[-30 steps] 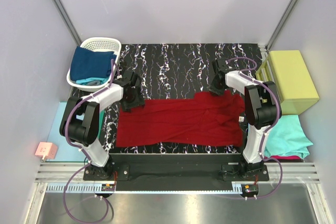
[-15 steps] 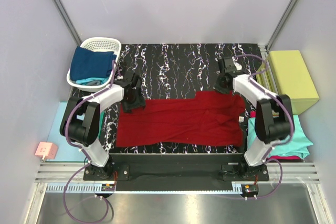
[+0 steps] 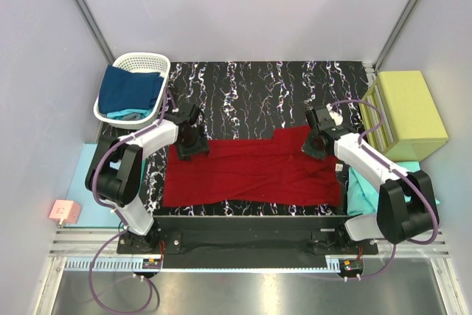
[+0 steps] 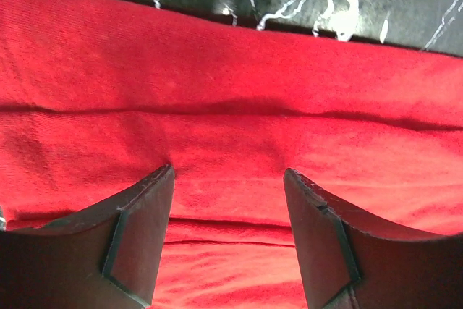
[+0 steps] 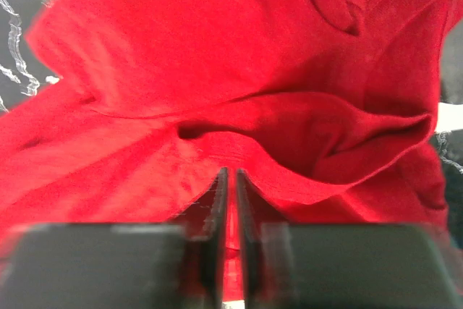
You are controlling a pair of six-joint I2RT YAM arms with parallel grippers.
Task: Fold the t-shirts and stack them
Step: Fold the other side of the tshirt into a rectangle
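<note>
A dark red t-shirt lies spread across the black marbled table. My left gripper hovers open over the shirt's far left edge. In the left wrist view its fingers straddle flat red cloth and grip nothing. Over at the shirt's far right corner, my right gripper is nearly shut above the cloth. The right wrist view shows a thin strip of red between the nearly shut jaws of the right gripper, with bunched folds of the shirt just beyond them.
A white basket at the far left holds a navy blue t-shirt. A yellow-green box stands off the table's right side. Below it lie a teal t-shirt and a magenta one. A pale-blue sheet lies at the left.
The right gripper has nearly shut above the shirt's far right corner and moved toward the near side. The left gripper slid slightly right over the shirt's edge, still open.
</note>
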